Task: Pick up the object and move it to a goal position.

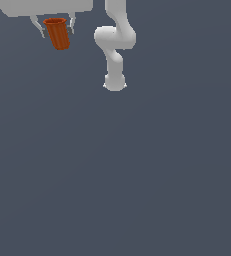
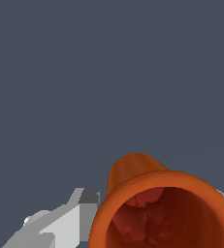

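Claw is clamped around the little orange-red cup, one finger on each side just under the rim, so that wider lip probably works as a ledge and keeps it from sliding out. Fingers sit pretty close together since the cup is way narrower than the white hand body above them. In the wrist view you look straight down into the cup's mouth, rim up, ribbed taper pointing away, with a grey fingertip right against its side. It hangs a touch tilted in the exterior view, bottom swinging toward the exterior view's right.

Cup's up near the top of the exterior view, on that view's left. I'd guess it's off the desk, but there's no shadow to prove it. Looks like the carry phase to me, no goal marker visible anywhere though.

Arm snakes down from the top edge, elbow bulging right, ending at a rounded base right of the cup.
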Robot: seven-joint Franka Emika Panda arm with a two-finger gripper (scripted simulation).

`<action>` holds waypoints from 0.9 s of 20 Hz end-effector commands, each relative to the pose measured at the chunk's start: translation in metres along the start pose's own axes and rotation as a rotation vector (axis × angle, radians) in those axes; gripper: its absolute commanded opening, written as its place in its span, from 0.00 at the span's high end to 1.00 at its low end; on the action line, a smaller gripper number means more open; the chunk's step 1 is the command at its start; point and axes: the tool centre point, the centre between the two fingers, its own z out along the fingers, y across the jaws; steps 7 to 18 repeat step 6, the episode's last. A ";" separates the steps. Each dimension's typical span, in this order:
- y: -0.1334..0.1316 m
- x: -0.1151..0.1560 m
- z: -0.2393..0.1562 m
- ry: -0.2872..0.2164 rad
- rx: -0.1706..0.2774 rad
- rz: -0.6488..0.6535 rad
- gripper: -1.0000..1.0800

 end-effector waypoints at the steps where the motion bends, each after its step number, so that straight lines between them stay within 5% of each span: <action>1: 0.002 0.000 -0.006 0.000 0.000 0.000 1.00; 18: 0.004 -0.001 -0.010 0.000 0.000 0.000 1.00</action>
